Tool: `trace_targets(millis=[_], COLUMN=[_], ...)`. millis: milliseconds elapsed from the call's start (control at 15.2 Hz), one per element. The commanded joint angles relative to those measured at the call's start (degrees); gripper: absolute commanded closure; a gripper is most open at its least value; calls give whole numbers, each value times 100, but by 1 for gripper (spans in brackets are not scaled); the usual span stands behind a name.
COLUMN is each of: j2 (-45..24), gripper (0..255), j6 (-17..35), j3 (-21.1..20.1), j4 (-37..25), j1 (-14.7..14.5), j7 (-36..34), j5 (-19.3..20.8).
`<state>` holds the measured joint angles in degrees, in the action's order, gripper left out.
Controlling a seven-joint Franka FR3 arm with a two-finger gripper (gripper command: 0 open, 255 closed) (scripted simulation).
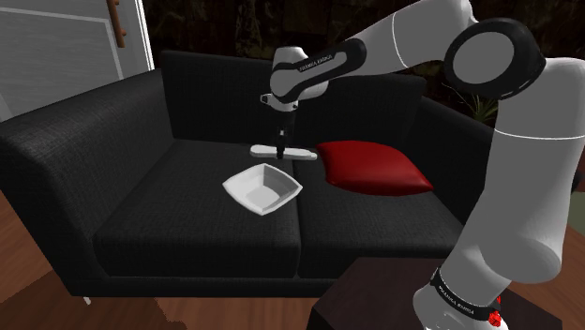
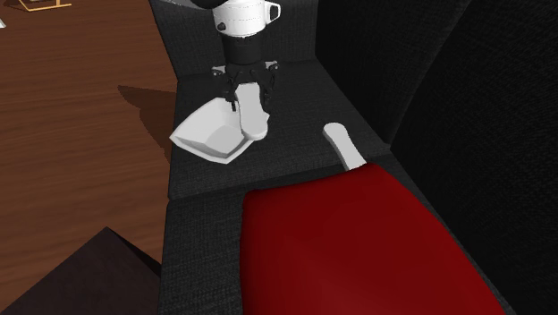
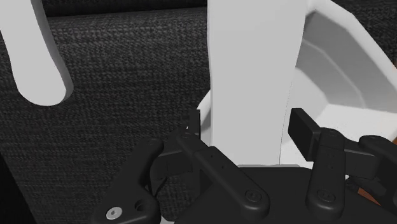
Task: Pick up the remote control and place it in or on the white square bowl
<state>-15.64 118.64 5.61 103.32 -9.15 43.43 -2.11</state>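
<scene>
My black gripper (image 1: 280, 142) is shut on a long white remote control (image 1: 267, 149) and holds it level above the black sofa seat. In the second exterior view the gripper (image 2: 249, 93) hangs just behind the white square bowl (image 2: 209, 134), and one end of the remote (image 2: 254, 118) reaches over the bowl's rim. Seen from the wrist, both fingers (image 3: 304, 129) clasp the remote (image 3: 251, 76) across its width, with the bowl (image 3: 347, 70) right beside it. The bowl (image 1: 265, 187) rests on the seat, with nothing in it.
A red cushion (image 1: 373, 167) lies on the seat at the shoulder view's right of the bowl. A second white elongated thing (image 2: 343, 145) lies on the seat, one end under the cushion (image 2: 358, 242). The sofa's backrest (image 1: 206, 94) rises behind, and a wooden floor (image 2: 80, 125) lies in front.
</scene>
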Motion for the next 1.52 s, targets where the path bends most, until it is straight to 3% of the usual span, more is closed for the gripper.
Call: trace_targets(millis=[0,330,1254,1452], j2=[96,148,-349,-349], gripper=[255,255,255,255], j6=[26,27,982,982], j3=[-80,-311,-323,-323], j4=[113,157,616,616], j1=[-160,-573,-566,-566], j7=[-260,-929,-902,-902], j5=[34,101,66,66])
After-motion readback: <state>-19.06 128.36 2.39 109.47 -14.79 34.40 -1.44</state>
